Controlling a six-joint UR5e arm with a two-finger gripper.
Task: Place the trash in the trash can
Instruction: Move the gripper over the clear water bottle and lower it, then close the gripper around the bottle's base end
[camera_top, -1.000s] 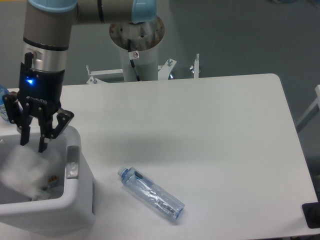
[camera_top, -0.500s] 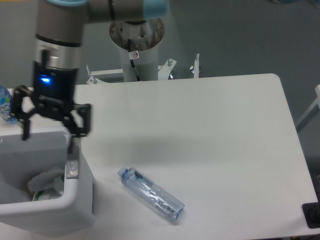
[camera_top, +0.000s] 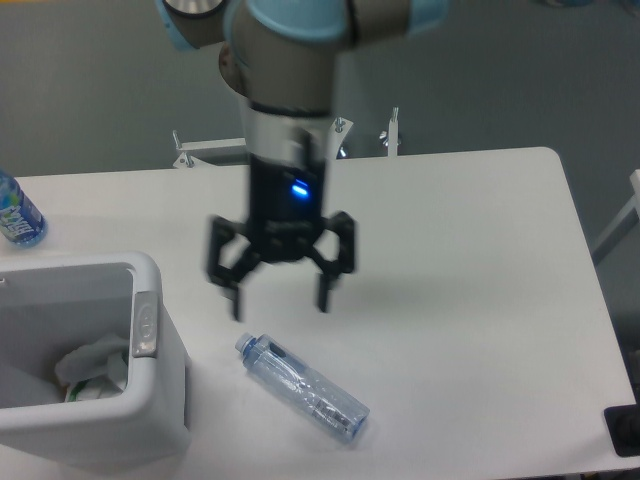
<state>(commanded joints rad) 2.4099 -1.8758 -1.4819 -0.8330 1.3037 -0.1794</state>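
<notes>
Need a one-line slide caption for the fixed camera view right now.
Open gripper above the clear bottle; wrapper lies in the trash can.

The arm reaches down from the top of the view, its grey wrist section pointing downward at a slant and slightly blurred. A blue light glows on the black body of the claw (camera_top: 280, 300). Its two dark fingers (camera_top: 236, 300) are spread wide apart, tips pointing down, with nothing held between them. The claw hangs above the table (camera_top: 460, 260).

clear ribbed plastic bottle (camera_top: 303, 389) — glossy
</notes>
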